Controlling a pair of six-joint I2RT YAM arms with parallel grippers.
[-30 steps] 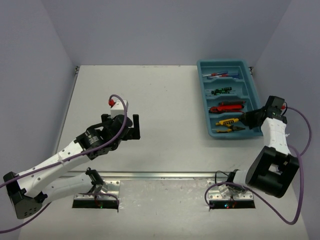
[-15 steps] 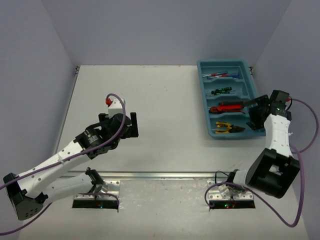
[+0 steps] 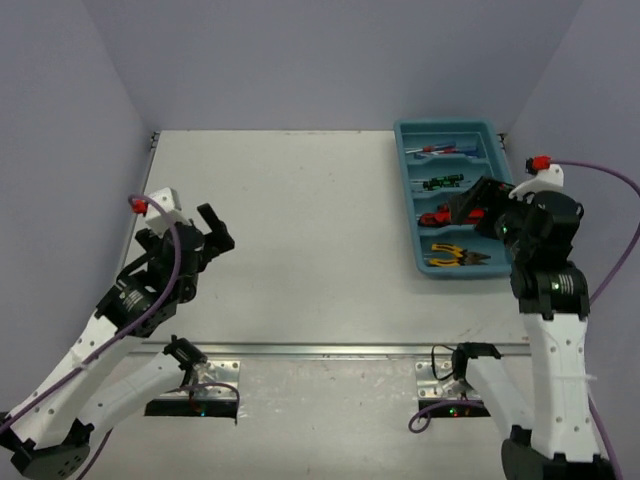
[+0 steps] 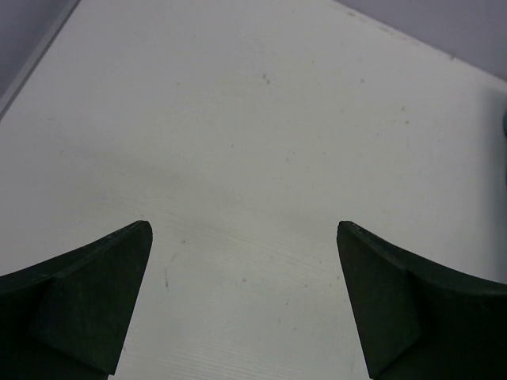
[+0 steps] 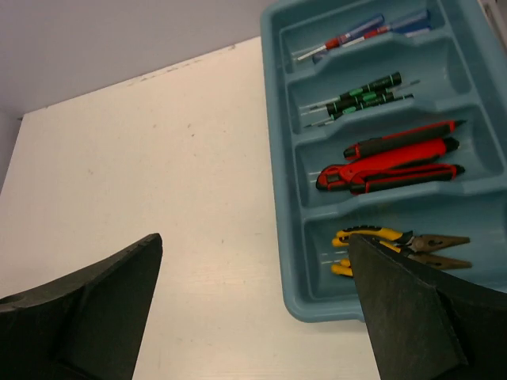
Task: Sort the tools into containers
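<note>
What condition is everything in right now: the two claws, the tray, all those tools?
Left claw, open, holding nothing.
Right claw, open, holding nothing.
Tray, four compartments, each holding tools.
Blue-handled screwdrivers, lying in the farthest compartment.
Green-black screwdrivers, lying in the second compartment.
Red-handled tools, lying in the third compartment.
Yellow-handled pliers, lying in the nearest compartment.
</note>
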